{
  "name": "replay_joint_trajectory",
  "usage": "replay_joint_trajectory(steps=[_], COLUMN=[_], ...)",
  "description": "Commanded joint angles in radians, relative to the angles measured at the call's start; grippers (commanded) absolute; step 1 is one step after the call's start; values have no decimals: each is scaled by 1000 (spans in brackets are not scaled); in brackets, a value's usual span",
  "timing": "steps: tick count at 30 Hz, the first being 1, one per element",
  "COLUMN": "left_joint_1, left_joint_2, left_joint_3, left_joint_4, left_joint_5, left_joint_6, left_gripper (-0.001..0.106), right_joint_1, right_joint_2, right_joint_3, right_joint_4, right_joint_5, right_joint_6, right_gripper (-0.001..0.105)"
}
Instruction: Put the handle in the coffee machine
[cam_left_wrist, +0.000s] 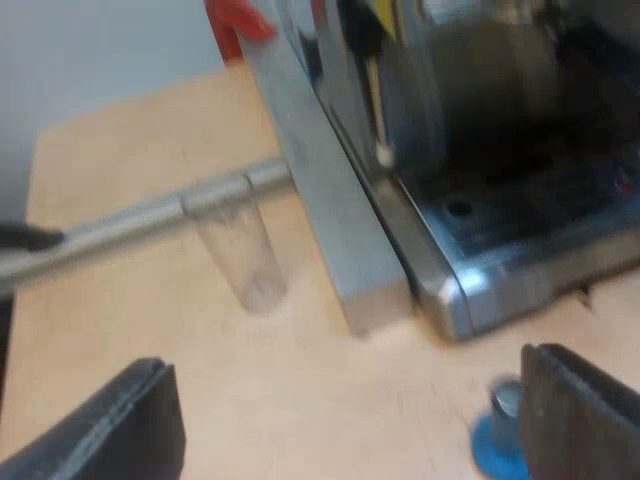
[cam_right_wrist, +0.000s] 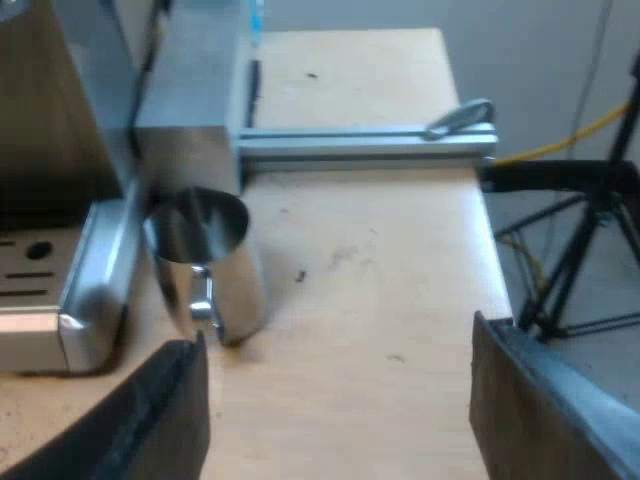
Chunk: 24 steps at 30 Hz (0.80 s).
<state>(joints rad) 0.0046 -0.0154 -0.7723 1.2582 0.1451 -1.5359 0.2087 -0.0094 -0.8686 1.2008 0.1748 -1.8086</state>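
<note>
Black jaws apart on both arms, left near blue tamper (cam_left_wrist: 497, 448), right near steel jug (cam_right_wrist: 205, 262).

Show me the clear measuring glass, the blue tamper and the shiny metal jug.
Clear measuring glass (cam_left_wrist: 245, 250): left wrist view, its side wall.
Blue tamper (cam_left_wrist: 495, 450): left wrist view, its blue base.
Shiny metal jug (cam_right_wrist: 232, 280): right wrist view, its body.

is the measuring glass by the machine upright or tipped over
Upright: the measuring glass stands on its base on the table, walls rising straight, close beside the espresso machine.
</note>
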Motion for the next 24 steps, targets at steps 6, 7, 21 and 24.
replay_joint_trajectory(steps=[6,7,21,24], left_joint_1=[-1,-1,-1,-1], left_joint_2=[-133,-133,-131,-131], left_joint_3=[125,140,254,254], left_joint_4=[-219,-228,-232,-232], left_joint_5=[-10,-10,-10,-10], left_joint_6=[-15,-15,-15,-10], left_gripper=[71,71,71,71], right_joint_1=[-6,-6,-6,-6], right_joint_2=[-44,-44,-41,-41], right_joint_3=[147,159,312,312], right_joint_4=[-97,-97,-105,-105], right_joint_5=[-61,-66,-81,-81], right_joint_6=[-11,-11,-11,-11], right_gripper=[59,59,59,59])
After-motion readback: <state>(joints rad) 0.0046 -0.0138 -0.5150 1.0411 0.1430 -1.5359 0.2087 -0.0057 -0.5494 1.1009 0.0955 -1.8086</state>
